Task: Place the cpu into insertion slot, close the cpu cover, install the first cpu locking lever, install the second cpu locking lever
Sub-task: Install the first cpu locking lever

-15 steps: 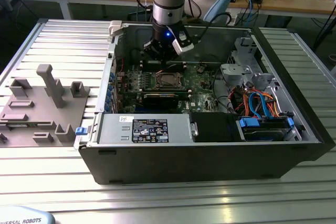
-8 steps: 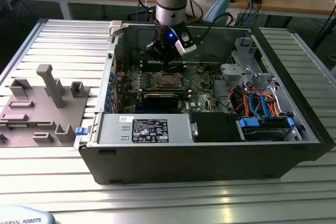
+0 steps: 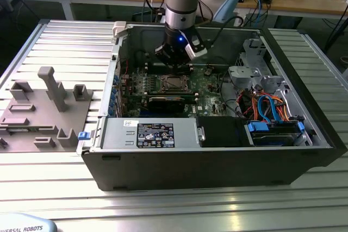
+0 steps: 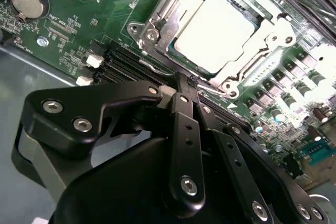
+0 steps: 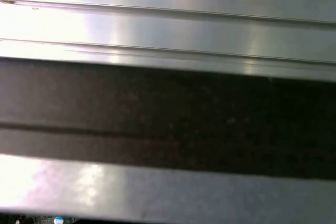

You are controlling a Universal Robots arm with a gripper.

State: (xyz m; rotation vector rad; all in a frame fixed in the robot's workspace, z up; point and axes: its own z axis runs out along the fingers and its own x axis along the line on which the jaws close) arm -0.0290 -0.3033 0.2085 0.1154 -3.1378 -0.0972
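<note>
Second wrist view: the gripper [image 4: 185,85] has its jaws drawn together to a point with nothing between them, tip just beside the near rim of the insertion slot [image 4: 157,17].

The cpu [image 4: 215,30] lies flat in the slot, pale top bare through the window of the cpu cover [image 4: 273,35], which looks folded down over it.

Judgement: placing and cover-closing are done; the lever steps are in hand. A thin wire lever [image 4: 157,68] runs along the near edge, close to the jaw tip. Whether it is latched cannot be told.

Room: memory slots [image 4: 113,64] crowd the near side; capacitors [image 4: 304,72] stand beyond.

Exterior view: the gripper [image 3: 175,57] hangs inside the open computer case [image 3: 217,158], walls well apart, on the ribbed counter [image 3: 163,199].
</note>
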